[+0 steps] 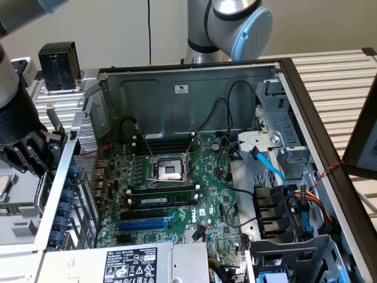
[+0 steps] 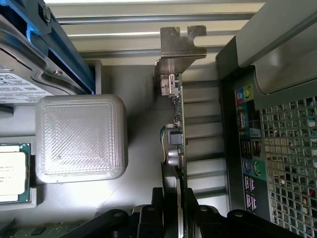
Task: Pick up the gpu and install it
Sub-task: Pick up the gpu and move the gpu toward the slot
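The gpu (image 2: 174, 124) appears edge-on in the wrist view, a thin green card with its silver end bracket (image 2: 181, 43) at the far end. My gripper (image 2: 173, 201) is shut on the card's near end, one black finger (image 2: 156, 208) on each side. In the exterior view my gripper (image 1: 41, 147) hangs outside the open computer case, at the exterior view's left, beside the case's rear wall. A sliver of the gpu (image 1: 55, 124) sticks up from it. The card is held above the grey tabletop, apart from the motherboard (image 1: 177, 194).
Inside the case lie a blue expansion slot (image 1: 144, 225), a memory stick (image 1: 162, 200) and the bare CPU socket (image 1: 171, 171). A grey ribbed block (image 2: 81, 139), a loose CPU (image 2: 12, 176) and the case's rear port panel (image 2: 277, 148) flank the card. A black cooler (image 1: 59, 65) stands behind.
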Tool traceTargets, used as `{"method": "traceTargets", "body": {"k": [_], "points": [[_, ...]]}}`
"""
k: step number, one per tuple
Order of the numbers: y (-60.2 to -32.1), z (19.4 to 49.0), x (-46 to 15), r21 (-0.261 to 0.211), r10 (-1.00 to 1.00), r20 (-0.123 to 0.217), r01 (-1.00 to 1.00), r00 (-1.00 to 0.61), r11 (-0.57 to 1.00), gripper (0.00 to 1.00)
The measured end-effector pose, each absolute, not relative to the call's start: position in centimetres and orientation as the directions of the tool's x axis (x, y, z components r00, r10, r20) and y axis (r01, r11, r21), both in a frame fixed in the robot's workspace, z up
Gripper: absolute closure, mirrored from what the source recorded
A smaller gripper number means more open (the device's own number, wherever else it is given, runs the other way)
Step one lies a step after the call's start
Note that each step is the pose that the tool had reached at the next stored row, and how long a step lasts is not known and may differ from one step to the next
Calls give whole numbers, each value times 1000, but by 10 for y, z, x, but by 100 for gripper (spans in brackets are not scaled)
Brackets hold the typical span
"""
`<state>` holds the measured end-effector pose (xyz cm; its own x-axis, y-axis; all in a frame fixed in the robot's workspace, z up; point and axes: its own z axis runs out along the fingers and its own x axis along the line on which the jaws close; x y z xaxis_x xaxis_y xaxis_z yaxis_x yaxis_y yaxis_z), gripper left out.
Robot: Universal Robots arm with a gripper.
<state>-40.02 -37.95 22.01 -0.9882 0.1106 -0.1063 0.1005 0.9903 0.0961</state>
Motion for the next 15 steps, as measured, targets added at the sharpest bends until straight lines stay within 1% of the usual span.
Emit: {"method": "traceTargets", "body": {"k": [4, 12, 15], "points": [[-380, 221, -399, 96, 111, -93, 102, -989, 990, 72], [-380, 233, -399, 94, 111, -79, 103, -991, 990, 72], [-380, 243, -399, 94, 110, -75, 103, -991, 990, 72]]}}
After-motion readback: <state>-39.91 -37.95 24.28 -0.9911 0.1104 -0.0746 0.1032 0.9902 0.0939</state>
